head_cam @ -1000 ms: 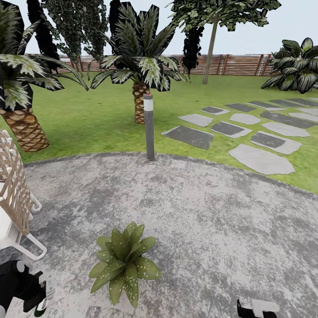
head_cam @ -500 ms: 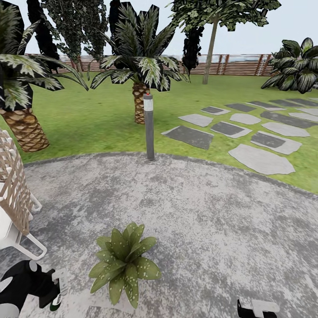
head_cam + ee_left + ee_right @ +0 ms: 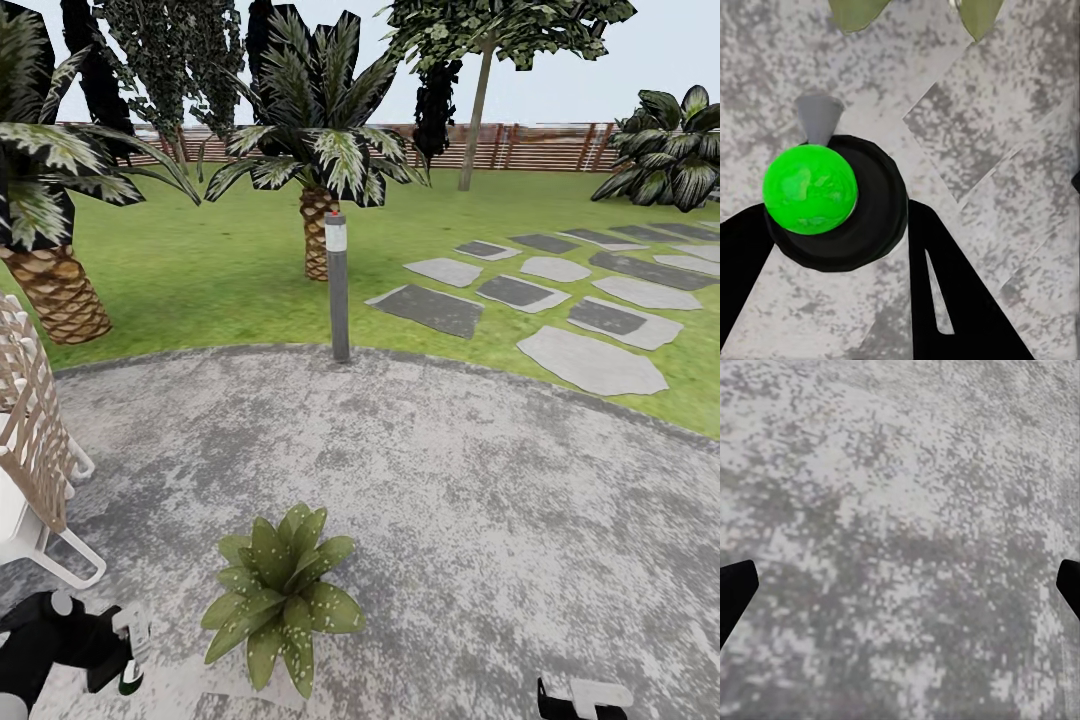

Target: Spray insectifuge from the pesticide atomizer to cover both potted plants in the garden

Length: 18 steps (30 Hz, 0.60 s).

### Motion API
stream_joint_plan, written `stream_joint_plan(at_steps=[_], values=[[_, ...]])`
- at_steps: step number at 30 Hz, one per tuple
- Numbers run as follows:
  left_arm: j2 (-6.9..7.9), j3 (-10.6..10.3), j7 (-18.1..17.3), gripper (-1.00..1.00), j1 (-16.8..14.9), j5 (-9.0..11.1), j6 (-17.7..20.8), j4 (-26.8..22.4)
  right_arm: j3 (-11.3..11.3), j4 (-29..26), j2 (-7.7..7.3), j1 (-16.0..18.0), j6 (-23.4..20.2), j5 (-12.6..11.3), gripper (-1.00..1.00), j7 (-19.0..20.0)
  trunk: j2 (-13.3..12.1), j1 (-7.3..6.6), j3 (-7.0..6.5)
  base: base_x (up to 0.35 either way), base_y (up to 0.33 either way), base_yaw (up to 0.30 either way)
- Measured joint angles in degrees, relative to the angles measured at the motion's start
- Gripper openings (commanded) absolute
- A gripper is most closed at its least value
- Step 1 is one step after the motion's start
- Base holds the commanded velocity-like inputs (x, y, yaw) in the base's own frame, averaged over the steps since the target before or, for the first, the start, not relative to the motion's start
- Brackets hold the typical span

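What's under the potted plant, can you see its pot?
No. In the head view the potted plant sits on the grey stone patio, its speckled leaves spreading over the base. Whatever pot it stands in is covered by them.

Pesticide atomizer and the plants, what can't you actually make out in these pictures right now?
- Pesticide atomizer: head view, the left gripper covers most of the body; its label cannot be read.
- Its nozzle direction: left wrist view, seen end-on from above, not settled.
- Potted plant: head view, leaves hide the pot.
- Right gripper: head view, cut off by the bottom edge; in the right wrist view just two fingertips at the sides.
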<state>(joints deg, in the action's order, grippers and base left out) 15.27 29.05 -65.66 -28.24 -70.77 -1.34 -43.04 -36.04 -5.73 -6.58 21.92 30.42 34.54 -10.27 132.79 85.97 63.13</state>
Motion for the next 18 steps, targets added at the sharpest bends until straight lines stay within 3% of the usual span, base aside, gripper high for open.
stream_joint_plan(at_steps=[2,6,7,8,9,18], values=[[-0.82,-1.3,0.1,-1.0,0.0,-0.1,0.1,0.0,0.0,0.0,-0.22,0.0,0.0,0.0,1.0,0.0,0.0,0.0,0.0,0.0,0.0,0.0],[-0.59,-1.1,0.1,-1.0,-0.1,0.2,0.3,-0.1,0.0,0.0,-0.41,0.0,0.0,0.0,1.0,0.0,0.0,0.0,0.0,0.0,0.0,0.0],[-0.32,-0.8,0.1,-1.0,-0.1,0.4,0.3,-0.1,0.0,0.0,-0.42,0.0,0.0,0.0,1.0,0.0,0.0,0.0,0.0,0.0,0.0,0.0],[1.55,1.3,0.1,-1.0,-0.1,0.5,0.4,-0.1,0.0,0.0,-0.44,0.0,0.0,-0.1,1.0,0.0,0.0,0.0,0.0,0.0,0.0,0.0],[2.42,3.3,0.2,-1.0,0.0,0.3,0.3,-0.1,-0.1,-0.1,-0.44,0.0,0.0,-0.1,1.0,0.0,0.0,0.0,0.0,0.0,0.0,0.023],[2.1,4.0,0.2,-1.0,0.1,-0.1,0.4,-0.1,-0.1,-0.1,-0.36,0.0,0.0,-0.1,1.0,-0.1,0.0,0.0,0.0,0.0,0.0,0.24]])
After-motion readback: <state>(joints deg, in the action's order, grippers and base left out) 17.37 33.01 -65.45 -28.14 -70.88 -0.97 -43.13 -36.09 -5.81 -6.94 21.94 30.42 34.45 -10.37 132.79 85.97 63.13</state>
